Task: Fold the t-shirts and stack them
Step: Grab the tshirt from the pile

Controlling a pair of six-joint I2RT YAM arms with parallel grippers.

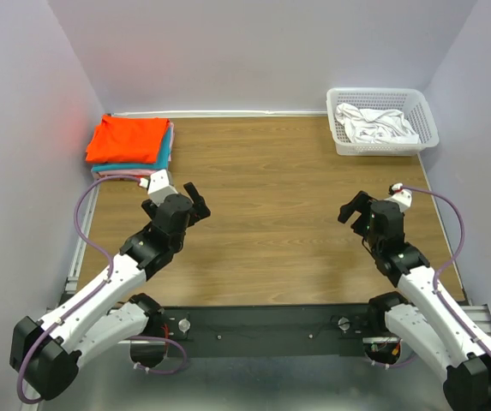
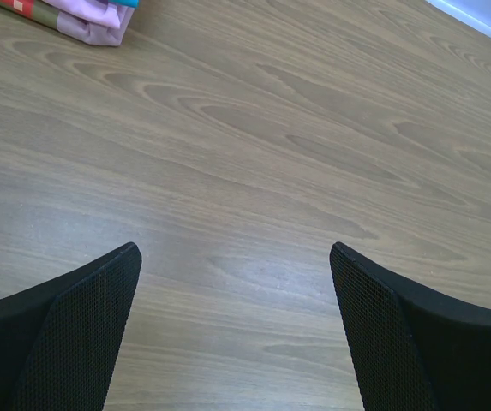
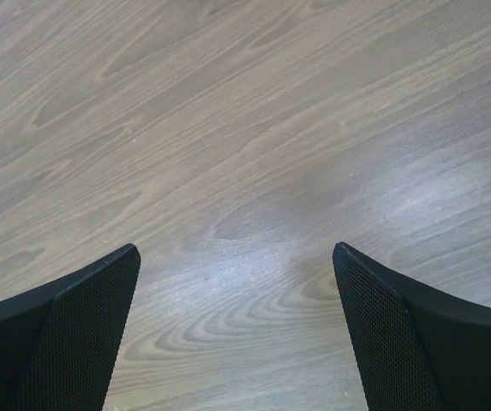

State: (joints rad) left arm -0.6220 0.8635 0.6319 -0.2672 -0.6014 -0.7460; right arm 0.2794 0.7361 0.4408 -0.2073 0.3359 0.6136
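A crumpled white t-shirt (image 1: pixel 374 125) lies inside the white mesh basket (image 1: pixel 427 118) at the back right. Folded t-shirts sit stacked at the back left: an orange-red one (image 1: pixel 128 139) on top, teal (image 1: pixel 169 147) and pink (image 1: pixel 116 172) edges under it. The stack's pink corner (image 2: pixel 91 24) shows at the top left of the left wrist view. My left gripper (image 1: pixel 196 204) hovers open over bare wood, right of the stack and nearer than it. My right gripper (image 1: pixel 354 211) is open too, well in front of the basket. In both wrist views nothing sits between the fingers.
The wooden tabletop (image 1: pixel 271 205) is walled by pale panels at the back and both sides. A black rail (image 1: pixel 262 325) with the arm bases runs along the near edge. Purple cables loop beside each arm.
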